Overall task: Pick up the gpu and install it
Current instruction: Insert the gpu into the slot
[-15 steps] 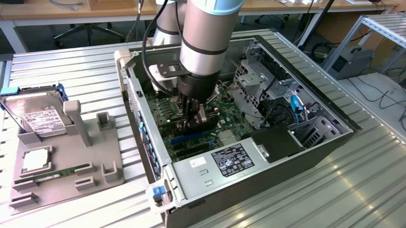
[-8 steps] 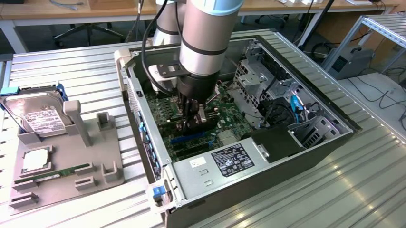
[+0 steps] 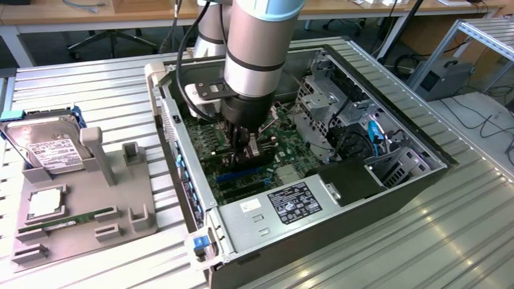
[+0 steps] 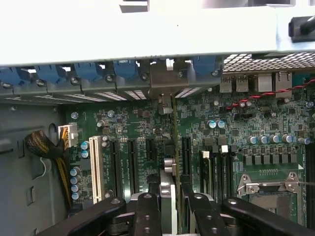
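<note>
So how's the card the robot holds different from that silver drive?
The gpu is a thin card, while the hard drive is a boxy silver block with a white label. The gpu stands on edge in the gripper inside the computer case; the hard drive sits propped in the grey holder outside. Both are computer parts.

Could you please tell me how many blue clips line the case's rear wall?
5 blue clips on the rear wall: four adjacent, reaching, and a fifth past the gpu bracket; others may be hidden.
</note>
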{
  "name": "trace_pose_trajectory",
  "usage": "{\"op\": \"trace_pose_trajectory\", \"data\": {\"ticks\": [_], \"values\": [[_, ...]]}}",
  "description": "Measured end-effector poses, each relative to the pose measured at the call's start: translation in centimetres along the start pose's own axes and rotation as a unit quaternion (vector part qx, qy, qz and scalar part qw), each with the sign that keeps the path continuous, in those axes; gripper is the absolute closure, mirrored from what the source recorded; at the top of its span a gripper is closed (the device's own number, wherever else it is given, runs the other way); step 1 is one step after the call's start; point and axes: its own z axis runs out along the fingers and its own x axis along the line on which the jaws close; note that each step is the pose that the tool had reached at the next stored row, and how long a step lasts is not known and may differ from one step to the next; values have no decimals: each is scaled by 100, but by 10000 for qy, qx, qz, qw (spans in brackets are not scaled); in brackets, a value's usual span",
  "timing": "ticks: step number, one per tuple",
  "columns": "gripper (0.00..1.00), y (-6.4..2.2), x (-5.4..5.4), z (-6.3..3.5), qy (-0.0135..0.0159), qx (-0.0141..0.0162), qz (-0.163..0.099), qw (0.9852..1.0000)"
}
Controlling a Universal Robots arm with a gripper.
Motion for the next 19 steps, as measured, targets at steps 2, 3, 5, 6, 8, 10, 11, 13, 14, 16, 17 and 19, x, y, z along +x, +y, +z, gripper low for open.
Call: {"op": "trace_pose_trajectory", "data": {"ticks": [2,3,5,6,8,10,11,13,14,16,17,19], "values": [[73,2,0,9,2,0,0,10000],[73,3,0,13,4,0,1,10000],[73,3,0,20,5,0,0,10000],[73,3,0,23,6,0,0,10000],[73,3,0,27,10,0,-4,10000],[73,3,0,29,13,1,-24,10000],[73,3,0,29,14,1,-40,10000],[73,3,0,30,15,1,-52,10000],[73,4,0,30,15,1,-53,10000],[73,4,0,30,15,1,-53,10000],[73,4,1,31,14,2,-53,10000],[73,6,7,31,14,1,-52,10000]]}}
